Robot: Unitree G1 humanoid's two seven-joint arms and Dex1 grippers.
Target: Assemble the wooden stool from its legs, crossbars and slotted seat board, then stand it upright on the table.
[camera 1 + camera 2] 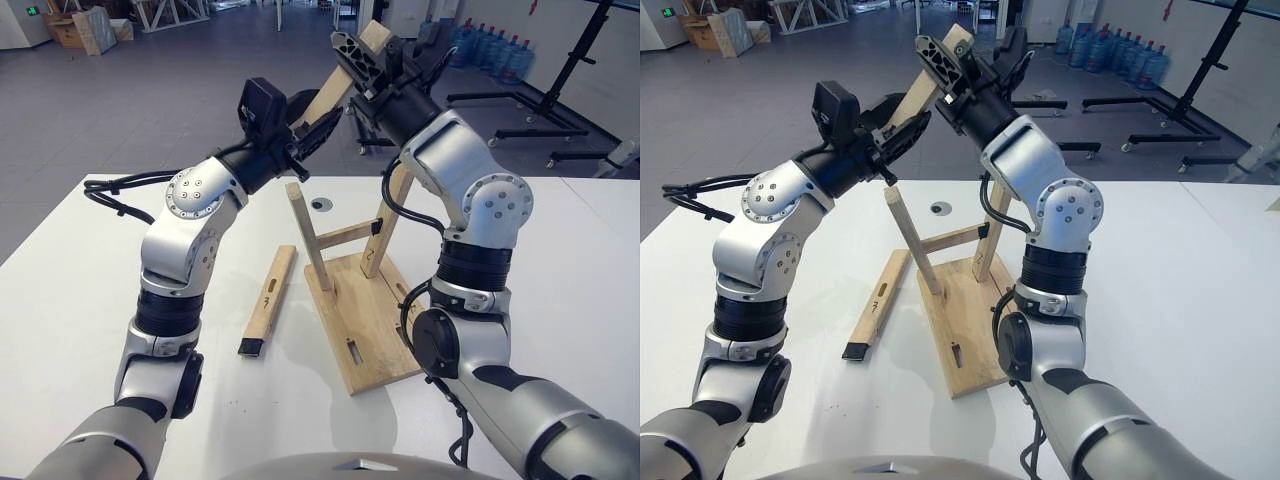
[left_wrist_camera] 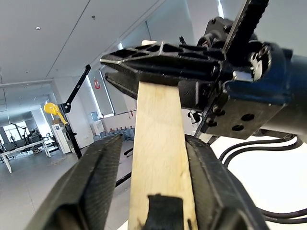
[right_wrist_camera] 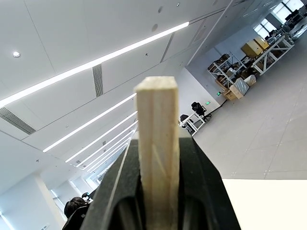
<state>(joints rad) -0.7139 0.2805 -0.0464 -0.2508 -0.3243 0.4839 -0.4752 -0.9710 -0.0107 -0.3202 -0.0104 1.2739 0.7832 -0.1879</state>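
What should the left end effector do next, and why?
Probably open the left end effector to let go of the leg. Its fingers flank the leg's lower end with a gap on one side, while the right end effector clamps the upper end, high above the seat board.

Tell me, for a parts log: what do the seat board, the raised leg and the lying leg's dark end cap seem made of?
Seat board: pale, matte, seemingly unvarnished wood, faint grain showing.
Raised leg: same light wood, grain lines visible, no sheen.
End cap: black, dull, probably rubber or plastic; cannot tell which.
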